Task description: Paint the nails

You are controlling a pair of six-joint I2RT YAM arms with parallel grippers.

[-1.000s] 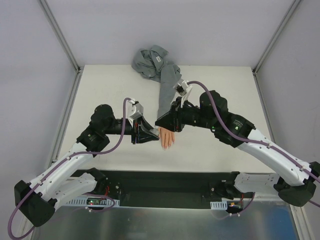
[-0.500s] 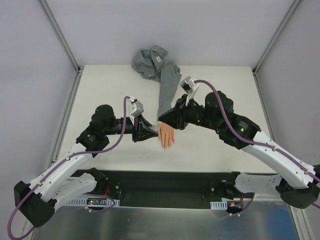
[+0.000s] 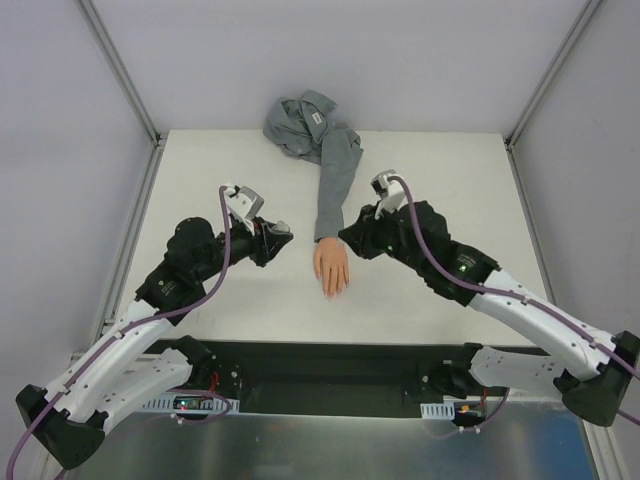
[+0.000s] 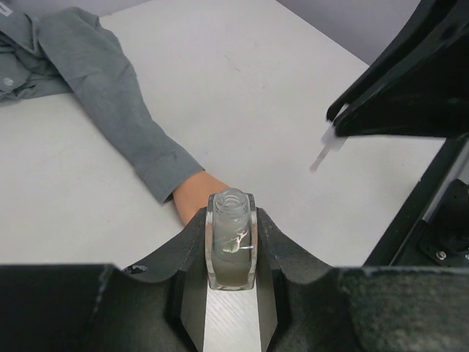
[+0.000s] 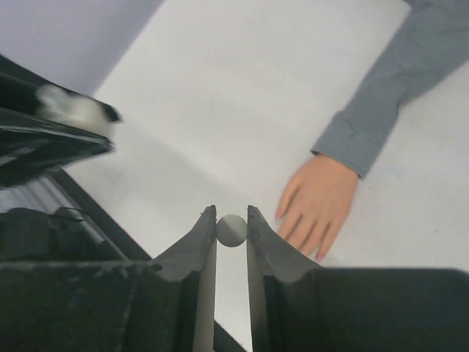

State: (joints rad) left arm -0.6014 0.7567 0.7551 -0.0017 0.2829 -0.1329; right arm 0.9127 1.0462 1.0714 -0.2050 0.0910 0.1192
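Left wrist view: your left gripper (image 4: 231, 221) is clenched on the small clear bottle (image 4: 231, 253). Its neck is uncapped, the contents are pale, and I cannot read the level. Tip it and polish could spill on the worktop (image 4: 242, 81).

Right gripper (image 5: 231, 220) grasps the round cap (image 5: 231, 231), its brush (image 4: 323, 149) in the air.

The nails (image 5: 320, 257) sit on the mannequin hand (image 5: 316, 199), mid-worktop, fingertips toward the near edge. They are tiny, so a misjudged descent could smear the skin or the sleeve (image 5: 388, 95).

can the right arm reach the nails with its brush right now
Probably yes: the right claw, shut on the brush, hangs high by the wrist, above the nails, with nothing between them; the left claw and bottle sit clear to the side.
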